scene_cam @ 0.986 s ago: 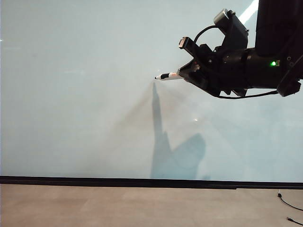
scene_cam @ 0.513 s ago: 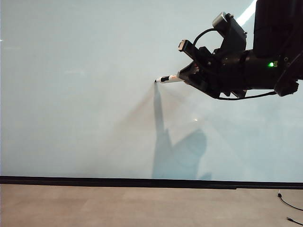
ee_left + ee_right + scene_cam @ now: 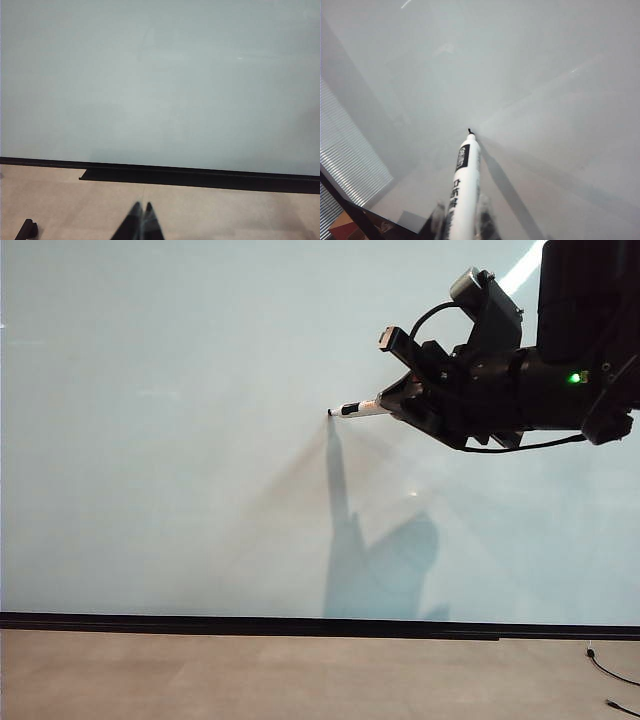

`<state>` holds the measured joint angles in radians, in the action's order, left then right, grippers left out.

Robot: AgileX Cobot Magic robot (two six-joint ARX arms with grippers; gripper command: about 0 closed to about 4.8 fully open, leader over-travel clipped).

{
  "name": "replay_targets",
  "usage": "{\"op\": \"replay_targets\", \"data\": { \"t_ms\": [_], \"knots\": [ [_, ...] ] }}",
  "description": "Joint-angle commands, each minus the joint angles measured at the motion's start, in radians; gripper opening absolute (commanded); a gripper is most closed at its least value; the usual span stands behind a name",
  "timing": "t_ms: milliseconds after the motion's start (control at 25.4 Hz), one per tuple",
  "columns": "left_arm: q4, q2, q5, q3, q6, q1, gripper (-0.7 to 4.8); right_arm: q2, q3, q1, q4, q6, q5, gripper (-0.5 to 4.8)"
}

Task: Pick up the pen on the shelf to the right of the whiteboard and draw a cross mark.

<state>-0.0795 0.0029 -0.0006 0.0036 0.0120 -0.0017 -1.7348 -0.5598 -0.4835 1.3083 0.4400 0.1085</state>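
High on the right of the whiteboard, the right gripper is clamped on the pen, which sticks out leftward with its dark tip touching the board. Since a second ago the tip has dropped slightly. Low over the table top, the left gripper is closed and empty.

Likely an office or lab: upright whiteboard at a plain table top.
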Motion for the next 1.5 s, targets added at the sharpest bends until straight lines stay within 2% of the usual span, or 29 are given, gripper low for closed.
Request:
{"op": "replay_targets", "data": {
  "t_ms": [39,1498],
  "knots": [
    [0.006,0.000,0.004,0.003,-0.004,0.000,-0.04,0.002,0.010,0.003,0.011,-0.002,-0.049,-0.08],
    [0.006,0.000,0.004,0.003,-0.004,0.000,-0.05,0.002,0.148,0.029,0.059,0.002,-0.225,-0.08]
  ]
}}
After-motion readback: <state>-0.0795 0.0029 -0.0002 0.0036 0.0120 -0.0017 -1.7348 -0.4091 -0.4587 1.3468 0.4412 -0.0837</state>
